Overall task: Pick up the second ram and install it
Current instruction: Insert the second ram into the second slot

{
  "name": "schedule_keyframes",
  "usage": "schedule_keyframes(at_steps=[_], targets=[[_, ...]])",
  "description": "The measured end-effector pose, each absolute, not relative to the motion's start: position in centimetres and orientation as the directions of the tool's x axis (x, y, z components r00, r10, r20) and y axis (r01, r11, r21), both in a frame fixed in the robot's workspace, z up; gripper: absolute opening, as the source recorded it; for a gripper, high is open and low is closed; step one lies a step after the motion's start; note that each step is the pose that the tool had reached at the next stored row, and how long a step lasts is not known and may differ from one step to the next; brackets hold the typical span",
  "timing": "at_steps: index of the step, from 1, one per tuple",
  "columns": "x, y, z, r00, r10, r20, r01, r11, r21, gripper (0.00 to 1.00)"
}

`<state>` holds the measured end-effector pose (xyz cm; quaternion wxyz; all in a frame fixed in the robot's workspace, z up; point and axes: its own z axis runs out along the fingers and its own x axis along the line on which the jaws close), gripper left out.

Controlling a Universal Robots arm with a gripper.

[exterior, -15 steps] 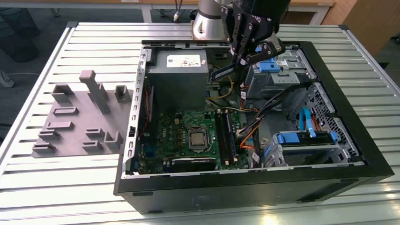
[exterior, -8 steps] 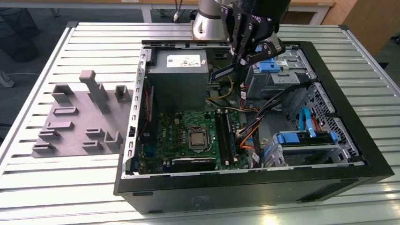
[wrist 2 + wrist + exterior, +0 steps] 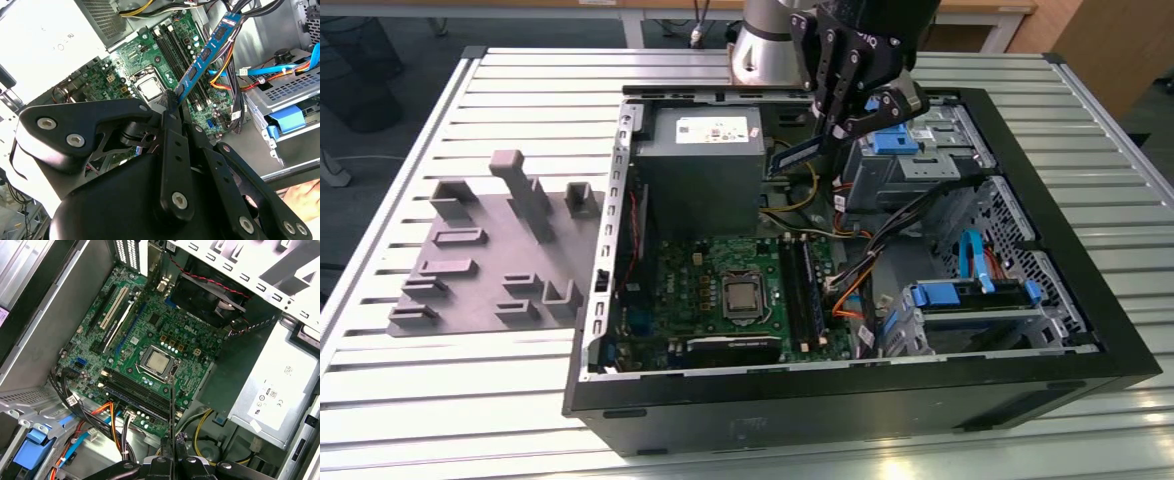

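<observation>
Second ram point(image 3: 798, 152), a thin dark blue-green circuit-board stick, is riding in the air over the open case, not yet in any slot (notes below are running big to small). Silver slatted metal table point(image 3: 480, 90) is carrying everything. Black tower computer case point(image 3: 854, 395) is lying on its side with the open flank up, probably so the board is facing the arm. Flat grey moulded tray with upright blocks point(image 3: 480, 270) is sitting just beside the case, on the exterior view's left. Grey boxy power supply point(image 3: 700, 160) is filling the case's far corner. Green motherboard point(image 3: 720, 270) is lying flat on the case floor, nearer the camera. Long black plastic memory slots point(image 3: 801, 290) are running just beside the square silver processor point(image 3: 744, 293).

Black linkage gripper point(image 3: 834, 135) is hanging above the gap between the power supply and the metal drive cage point(image 3: 907, 160). Its fingers are clenching one end of the stick. In the second wrist view the rest of the stick is jutting out past them, tilted, above the slots. Gripping the end is likely leaving the long contact edge free to meet a slot.
</observation>
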<state>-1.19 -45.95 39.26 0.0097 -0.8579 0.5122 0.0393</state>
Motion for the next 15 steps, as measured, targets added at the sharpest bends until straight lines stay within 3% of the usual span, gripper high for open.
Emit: schedule_keyframes(at_steps=[7,15], targets=[[-1.19,-45.95,39.26,0.472,-0.878,-0.077,-0.88,-0.475,0.024,0.14],[-1.19,-45.95,39.19,0.35,-0.934,-0.077,-0.936,-0.352,0.024,0.14]])
